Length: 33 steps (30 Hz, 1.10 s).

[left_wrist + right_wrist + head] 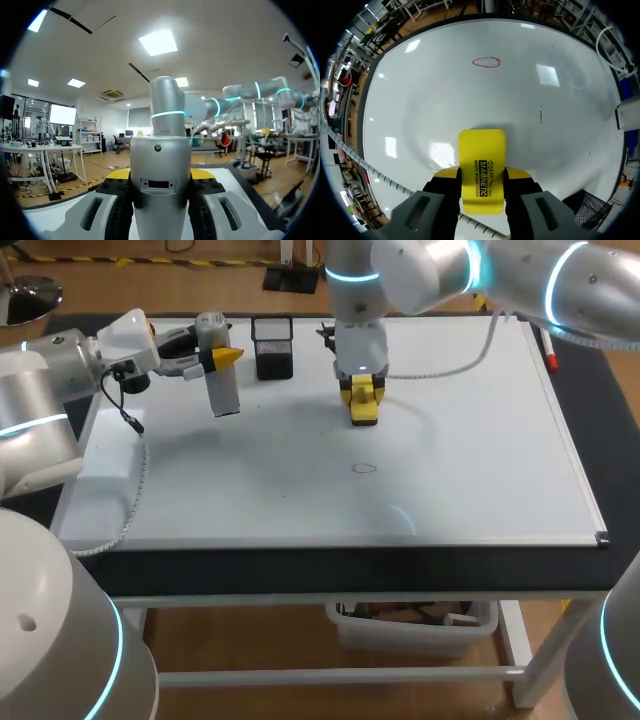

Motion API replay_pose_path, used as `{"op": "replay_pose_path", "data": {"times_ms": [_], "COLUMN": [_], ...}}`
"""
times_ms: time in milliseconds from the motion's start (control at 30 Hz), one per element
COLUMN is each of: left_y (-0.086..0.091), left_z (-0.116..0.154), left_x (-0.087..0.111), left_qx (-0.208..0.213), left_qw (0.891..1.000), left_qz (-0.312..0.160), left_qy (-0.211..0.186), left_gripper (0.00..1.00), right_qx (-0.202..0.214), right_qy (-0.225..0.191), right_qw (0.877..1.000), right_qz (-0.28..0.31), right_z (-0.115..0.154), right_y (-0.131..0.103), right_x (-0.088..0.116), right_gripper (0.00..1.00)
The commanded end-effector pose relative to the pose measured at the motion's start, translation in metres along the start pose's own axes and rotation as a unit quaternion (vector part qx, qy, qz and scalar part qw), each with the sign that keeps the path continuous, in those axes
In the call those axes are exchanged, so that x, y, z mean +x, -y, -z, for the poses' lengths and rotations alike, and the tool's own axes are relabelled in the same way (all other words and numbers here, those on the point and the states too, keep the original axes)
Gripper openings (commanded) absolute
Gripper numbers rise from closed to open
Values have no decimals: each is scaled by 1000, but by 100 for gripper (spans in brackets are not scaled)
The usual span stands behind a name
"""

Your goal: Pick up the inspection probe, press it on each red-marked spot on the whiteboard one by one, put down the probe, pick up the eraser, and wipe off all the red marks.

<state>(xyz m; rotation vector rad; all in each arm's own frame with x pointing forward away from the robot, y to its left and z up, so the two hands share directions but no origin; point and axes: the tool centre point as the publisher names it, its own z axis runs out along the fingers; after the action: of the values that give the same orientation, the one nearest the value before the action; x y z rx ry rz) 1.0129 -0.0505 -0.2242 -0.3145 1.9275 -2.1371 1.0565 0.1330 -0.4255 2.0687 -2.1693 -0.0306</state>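
A silver cylindrical probe (222, 380) is held above the whiteboard's (470, 470) back left corner, with my left gripper (226, 357) shut on it. The left wrist view has the probe (161, 150) filling the space between the yellow tips of that gripper (161, 176). My right gripper (362, 388) is shut on a yellow eraser (364, 410), which rests on the board near the back middle. One red oval mark (364, 468) lies nearer the front, apart from the eraser. In the right wrist view the eraser (481, 160) sticks out past the gripper (481, 175), and the red mark (486, 62) lies well ahead of it.
A black mesh holder (273, 347) stands at the back between the two grippers. A red marker (549, 352) lies along the board's right edge. A white block (108, 462) sits at the left edge. Cables (440, 368) trail over the board.
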Motion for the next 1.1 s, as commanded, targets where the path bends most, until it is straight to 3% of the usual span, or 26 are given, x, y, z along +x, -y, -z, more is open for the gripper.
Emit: {"op": "replay_pose_path", "data": {"times_ms": [33, 667, 867, 1100], "left_y": [1, 1, 1, 1], "left_z": [-1, -1, -1, -1], "left_x": [1, 1, 1, 1], "left_qx": [0, 0, 0, 0], "left_qw": [1000, 1000, 1000, 1000], "left_qz": [-1, -1, -1, -1], "left_qy": [3, 3, 3, 3], "left_gripper": [0, 0, 0, 0], "right_qx": [0, 2, 15, 24], "right_qy": [-1, -3, 11, 37], "right_qw": [1000, 998, 997, 993], "right_qz": [-8, -68, -80, -109], "right_z": [-3, -1, 24, 47], "right_y": [1, -1, -1, -1], "right_x": [12, 66, 78, 108], "right_gripper": [0, 0, 0, 0]}}
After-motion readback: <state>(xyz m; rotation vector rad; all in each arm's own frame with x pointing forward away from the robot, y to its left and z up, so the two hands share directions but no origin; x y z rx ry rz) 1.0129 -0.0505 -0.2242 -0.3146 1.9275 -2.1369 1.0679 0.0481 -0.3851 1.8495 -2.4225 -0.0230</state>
